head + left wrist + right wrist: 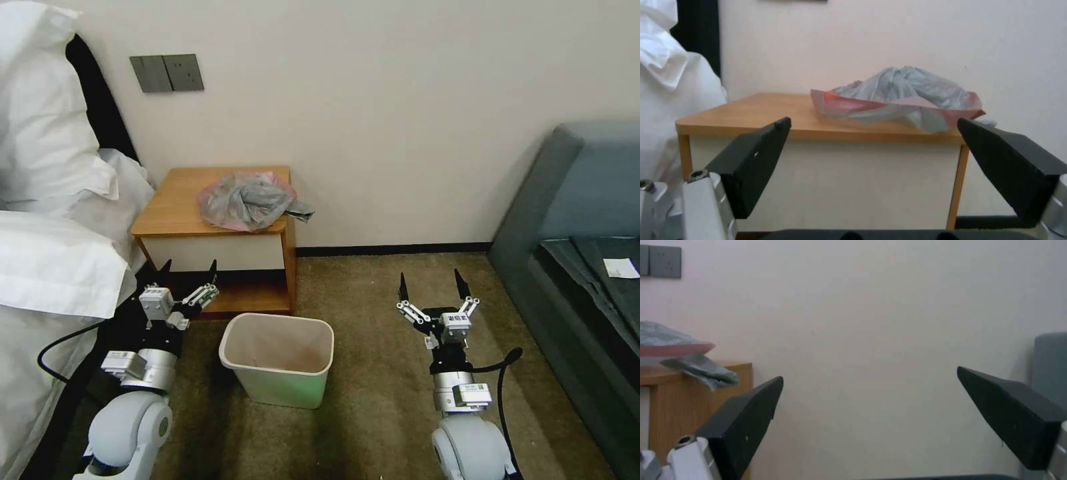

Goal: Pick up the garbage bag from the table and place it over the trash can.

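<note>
The crumpled grey garbage bag (pixel 248 200) with a pink-red rim lies on the right side of the wooden table (pixel 173 207), one corner hanging over the edge. The cream trash can (pixel 279 360) stands upright and empty on the carpet in front of the table. My left gripper (pixel 189 270) is open, in front of the table, left of the can. My right gripper (pixel 431 283) is open over the carpet, right of the can. In the left wrist view the garbage bag (pixel 902 100) sits above and beyond the open left gripper (pixel 873 128). The right wrist view shows the bag's corner (pixel 702 370) past the right gripper (pixel 869 378).
A bed with white pillows (pixel 47 220) crowds the left side, close to my left arm. A grey-blue sofa (pixel 580 267) fills the right. The wall (pixel 400 100) is behind the table. Open carpet (pixel 373 373) lies between the can and the right arm.
</note>
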Tool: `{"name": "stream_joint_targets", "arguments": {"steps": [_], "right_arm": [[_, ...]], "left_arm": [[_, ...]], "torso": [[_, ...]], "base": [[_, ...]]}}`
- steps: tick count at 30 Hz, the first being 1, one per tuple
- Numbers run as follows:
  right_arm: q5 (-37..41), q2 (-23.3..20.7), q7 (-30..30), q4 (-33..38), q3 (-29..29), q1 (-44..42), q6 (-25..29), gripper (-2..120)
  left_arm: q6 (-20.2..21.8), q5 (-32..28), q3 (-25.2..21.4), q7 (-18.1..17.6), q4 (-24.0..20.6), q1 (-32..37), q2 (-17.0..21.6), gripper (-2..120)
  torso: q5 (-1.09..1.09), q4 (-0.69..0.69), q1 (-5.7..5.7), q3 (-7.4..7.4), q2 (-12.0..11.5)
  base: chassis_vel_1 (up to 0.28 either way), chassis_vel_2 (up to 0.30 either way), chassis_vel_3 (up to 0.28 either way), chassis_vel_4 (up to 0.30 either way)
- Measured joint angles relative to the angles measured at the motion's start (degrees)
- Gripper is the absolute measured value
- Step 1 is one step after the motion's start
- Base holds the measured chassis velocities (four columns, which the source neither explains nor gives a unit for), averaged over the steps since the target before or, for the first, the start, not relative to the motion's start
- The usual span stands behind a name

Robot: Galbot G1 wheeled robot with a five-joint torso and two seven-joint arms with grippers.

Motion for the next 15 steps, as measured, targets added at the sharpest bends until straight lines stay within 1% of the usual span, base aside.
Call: {"name": "stream_joint_targets", "arguments": {"steps": [15], "right_arm": [[0.00, 0.00, 0.00, 0.00, 0.00, 0.00, 0.00, 100]], "left_arm": [[0.00, 0.00, 0.00, 0.00, 0.00, 0.00, 0.00, 95]], "torso": [[0.00, 0.00, 0.00, 0.00, 0.00]], "base": [[0.000, 0.000, 0.000, 0.000]]}}
